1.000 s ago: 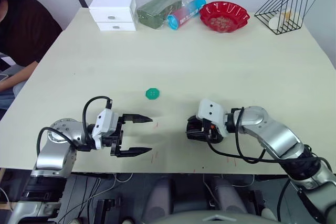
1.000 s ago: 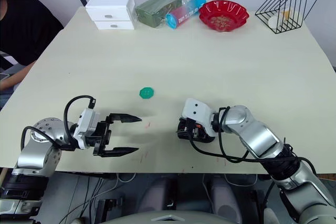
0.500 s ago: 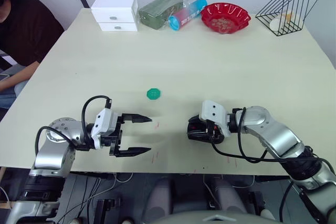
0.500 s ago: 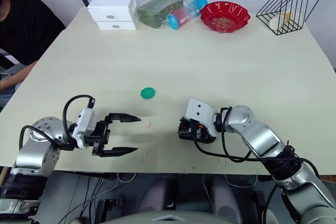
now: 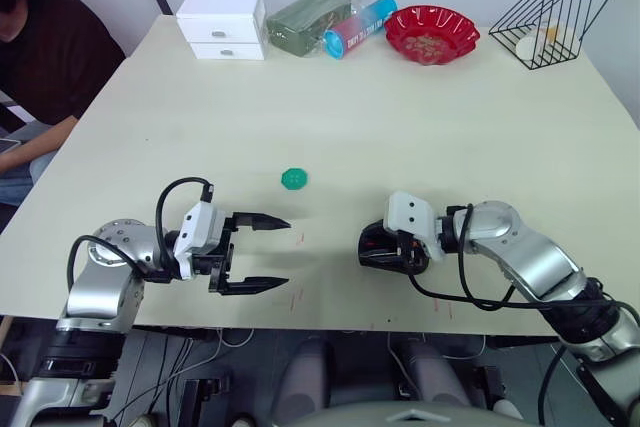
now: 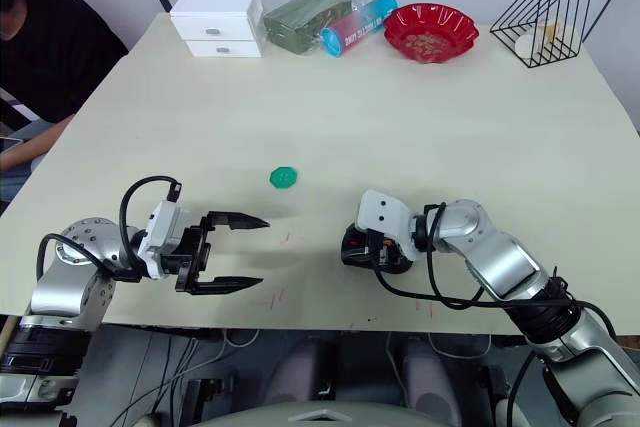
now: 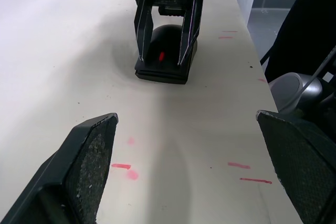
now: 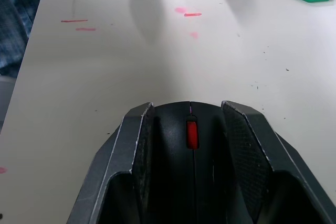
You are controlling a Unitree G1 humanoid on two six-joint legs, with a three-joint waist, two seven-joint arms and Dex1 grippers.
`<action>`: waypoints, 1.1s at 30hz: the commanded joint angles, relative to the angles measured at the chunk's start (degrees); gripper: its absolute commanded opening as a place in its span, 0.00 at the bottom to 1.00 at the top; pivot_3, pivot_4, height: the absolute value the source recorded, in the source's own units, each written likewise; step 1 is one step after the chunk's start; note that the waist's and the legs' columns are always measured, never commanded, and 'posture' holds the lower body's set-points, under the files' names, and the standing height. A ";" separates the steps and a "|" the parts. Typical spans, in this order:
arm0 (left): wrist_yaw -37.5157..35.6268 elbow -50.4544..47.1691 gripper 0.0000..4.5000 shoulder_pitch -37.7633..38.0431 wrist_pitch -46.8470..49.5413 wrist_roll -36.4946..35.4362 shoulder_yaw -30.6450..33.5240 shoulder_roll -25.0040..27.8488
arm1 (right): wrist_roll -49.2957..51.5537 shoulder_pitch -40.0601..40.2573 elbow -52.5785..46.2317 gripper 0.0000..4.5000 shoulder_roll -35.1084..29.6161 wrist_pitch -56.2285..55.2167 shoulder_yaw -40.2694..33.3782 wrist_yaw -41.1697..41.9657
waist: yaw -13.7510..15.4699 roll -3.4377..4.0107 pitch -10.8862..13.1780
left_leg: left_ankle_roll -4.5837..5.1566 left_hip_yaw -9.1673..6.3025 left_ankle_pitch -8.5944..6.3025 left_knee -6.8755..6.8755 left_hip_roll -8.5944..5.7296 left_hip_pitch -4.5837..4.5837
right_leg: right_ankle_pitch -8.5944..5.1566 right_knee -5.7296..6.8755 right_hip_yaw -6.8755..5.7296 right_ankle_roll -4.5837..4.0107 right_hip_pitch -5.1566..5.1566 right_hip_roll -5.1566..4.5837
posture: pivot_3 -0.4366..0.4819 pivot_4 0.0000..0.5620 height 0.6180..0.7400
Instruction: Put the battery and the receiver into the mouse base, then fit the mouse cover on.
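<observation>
Right hand (image 5: 372, 247) clamped around mouse base (image 7: 167, 45), left hand (image 5: 262, 252) spread open nearby

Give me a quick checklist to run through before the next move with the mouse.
1. Right claw fingers on both sides of the mouse: ok.
2. Mouse resting flat on the table: ok.
3. Cover on the mouse, red wheel showing: ok, looks fitted.
4. Battery and receiver inside: cannot tell, hidden by the cover.
5. Left claw open and apart from the mouse: ok.
6. Green disc apart from both claws: ok.
</observation>
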 commanded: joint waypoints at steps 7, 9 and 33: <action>-0.05 -1.84 1.00 -0.62 0.20 -0.65 0.65 0.45 | -5.73 -0.05 5.10 0.47 -2.15 8.12 7.21 0.11 | -0.01 -0.01 -0.28 | 0.00 0.00 0.00 0.00 0.00 0.02 | 0.00 0.00 0.01 0.00 0.01 0.00 | 0.48 0.27 1.00; 0.06 -2.05 1.00 -0.58 0.34 -0.75 0.74 0.47 | -5.68 0.09 5.65 0.47 -1.57 8.98 7.83 -0.16 | -0.02 -0.04 -0.38 | 0.00 0.00 0.00 -0.01 0.00 0.07 | 0.00 0.00 0.01 -0.01 0.05 0.01 | 0.48 0.27 1.00; -0.98 -0.29 1.00 -1.34 -0.66 -0.29 0.40 0.06 | -8.16 0.43 9.31 0.47 -4.95 13.76 11.15 0.83 | 0.76 0.02 -1.88 | 0.02 0.05 -0.03 -0.38 0.00 1.00 | -0.14 -0.39 0.00 -0.15 0.91 -0.05 | 0.48 0.27 1.00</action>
